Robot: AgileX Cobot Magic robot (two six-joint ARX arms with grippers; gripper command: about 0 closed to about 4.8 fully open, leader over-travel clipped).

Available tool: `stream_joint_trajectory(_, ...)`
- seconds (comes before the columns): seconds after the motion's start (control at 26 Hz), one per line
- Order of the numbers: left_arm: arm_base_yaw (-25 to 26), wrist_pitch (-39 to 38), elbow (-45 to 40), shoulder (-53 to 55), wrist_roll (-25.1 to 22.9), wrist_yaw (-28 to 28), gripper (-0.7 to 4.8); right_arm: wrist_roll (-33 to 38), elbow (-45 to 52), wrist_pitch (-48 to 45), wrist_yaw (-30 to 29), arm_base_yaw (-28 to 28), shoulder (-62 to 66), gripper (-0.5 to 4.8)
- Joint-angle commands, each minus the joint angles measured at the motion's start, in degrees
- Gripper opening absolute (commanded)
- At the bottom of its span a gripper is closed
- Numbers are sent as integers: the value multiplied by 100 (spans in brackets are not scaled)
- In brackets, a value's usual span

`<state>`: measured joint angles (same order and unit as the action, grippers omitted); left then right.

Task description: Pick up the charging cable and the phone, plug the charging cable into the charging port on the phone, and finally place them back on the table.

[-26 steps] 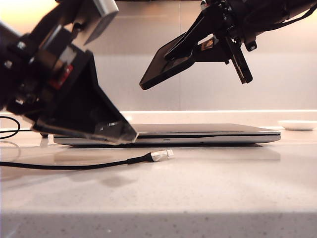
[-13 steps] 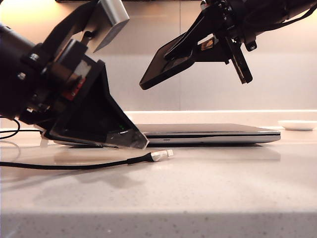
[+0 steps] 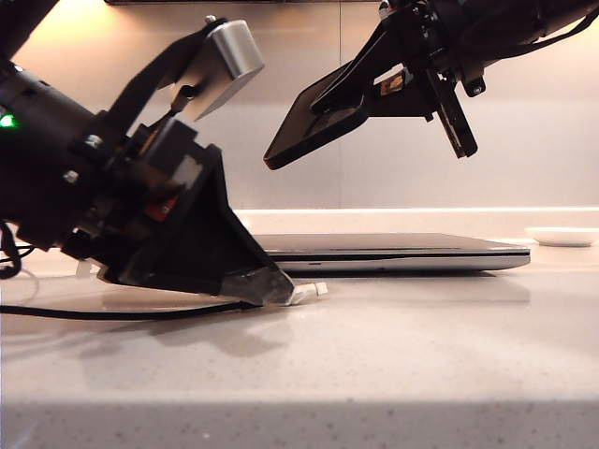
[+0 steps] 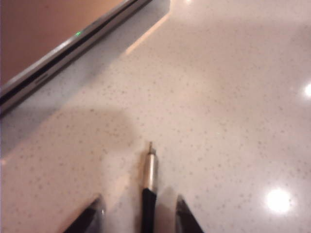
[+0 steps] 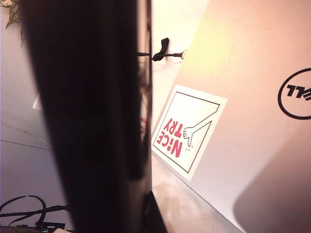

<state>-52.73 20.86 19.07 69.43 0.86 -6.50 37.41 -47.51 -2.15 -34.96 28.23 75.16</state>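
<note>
Care now means the spread-jawed left gripper (image 4: 139, 213), straddling the thin black charging cable (image 4: 148, 206) on the speckled pale table (image 4: 233, 107), closing behind the silvery plug, while the right gripper (image 3: 388, 89) clamps the flat black phone (image 3: 314, 117) aloft.

The cable (image 3: 140, 312) lies on the table (image 3: 402, 355) in front of the laptop (image 3: 393, 253). The left gripper (image 4: 140, 213) sits low on the table, straddling its plug. The right gripper (image 3: 374, 89) holds the phone (image 3: 309, 122) high above the laptop.
</note>
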Motion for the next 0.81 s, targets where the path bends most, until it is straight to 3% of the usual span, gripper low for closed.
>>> stream_joint_trajectory(0.04, -44, -107, -13, 57, -28, -20, 132, -44, -63, -234, -50, 7, -55, -6)
stream_joint_trajectory(0.15, -153, -107, -11, 66, -35, -20, 89, -44, -63, -234, -50, 7, -55, -6)
stream_joint_trajectory(0.27, -363, -166, -11, 66, -44, -20, -8, -44, -63, -234, -50, 7, -55, -6)
stream_joint_trajectory(0.58, -498, -186, -7, 63, 109, -20, -6, -42, -63, -236, 31, 7, -55, -6)
stream_joint_trajectory(0.69, -498, -61, 28, 50, 566, -20, -6, 9, -63, -247, 59, 0, -55, -6)
stream_joint_trajectory(0.81, -498, 291, 74, -9, 1499, -20, -6, 238, -63, -245, 35, -114, -55, -6)
